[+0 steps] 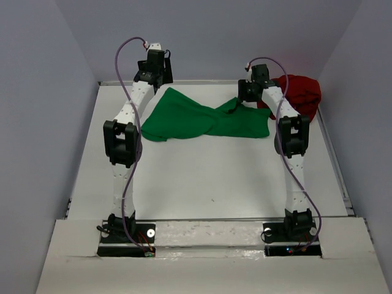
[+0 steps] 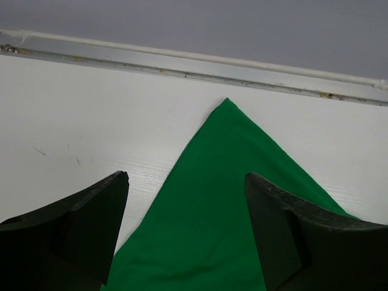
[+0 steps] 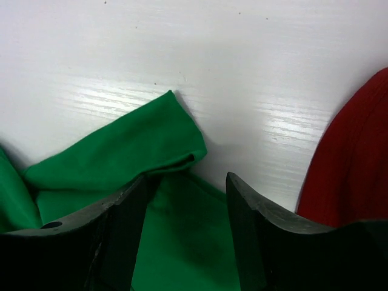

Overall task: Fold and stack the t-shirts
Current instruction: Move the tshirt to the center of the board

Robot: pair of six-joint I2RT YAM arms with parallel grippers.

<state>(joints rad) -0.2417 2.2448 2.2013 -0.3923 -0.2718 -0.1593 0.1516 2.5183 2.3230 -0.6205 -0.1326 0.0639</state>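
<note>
I am watching the green t-shirt (image 1: 205,119) lying spread and softly creased across the smooth white table (image 1: 214,177), one flat pointed corner reaching toward the metal rail (image 2: 182,63), while the dark red t-shirt (image 1: 301,93) is sitting bunched in a heap at the far right corner. The left gripper (image 2: 187,179) is hanging wide open over that green point, gripping nothing, and the right gripper (image 3: 188,179) is hovering with jaws apart above a folded green flap, also empty.
</note>
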